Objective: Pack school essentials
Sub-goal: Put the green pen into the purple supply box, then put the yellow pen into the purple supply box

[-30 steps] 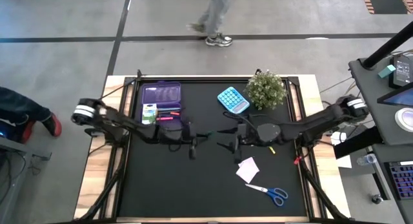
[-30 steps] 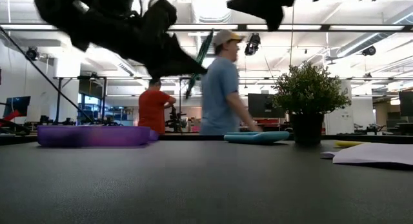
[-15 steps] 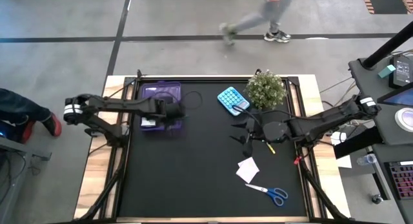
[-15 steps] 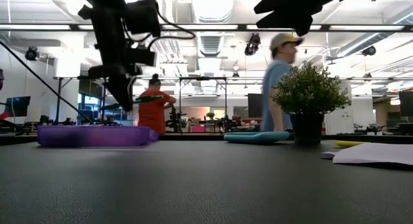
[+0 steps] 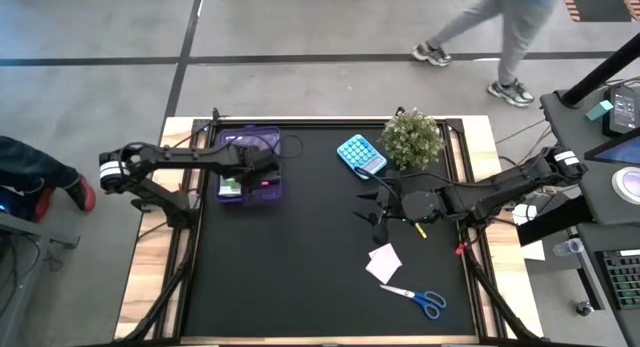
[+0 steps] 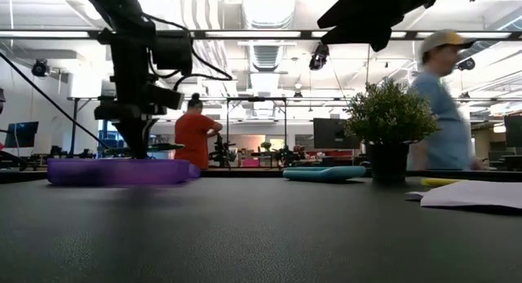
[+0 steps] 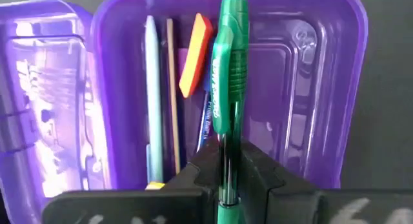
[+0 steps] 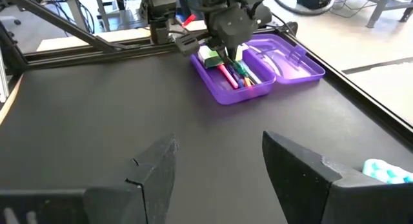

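Two dark fingers of the left gripper point(image 7: 222, 179) pinch a green pen point(image 7: 227, 88) near its lower end, its barrel pointing out over the open translucent purple case point(image 7: 322, 88). Inside that case, the left wrist view shows a pale blue pen point(image 7: 150, 95), a thin tan stick point(image 7: 171, 95) and a red eraser point(image 7: 195, 55) lying side by side. From above, the left gripper point(image 5: 262, 172) sits over the case point(image 5: 250, 139) at the table's far left, with a green-white pack point(image 5: 231, 186) inside it.

The right gripper point(image 8: 219, 159) hangs with its fingers spread apart and nothing between them, over bare black table point(image 5: 300, 267) just in front of the potted plant point(image 5: 412, 137). Near it lie a yellow pen point(image 5: 421, 230), a pale paper square point(image 5: 384, 262) and blue-handled scissors point(image 5: 418, 299). A blue calculator point(image 5: 360, 154) rests just beside the plant.
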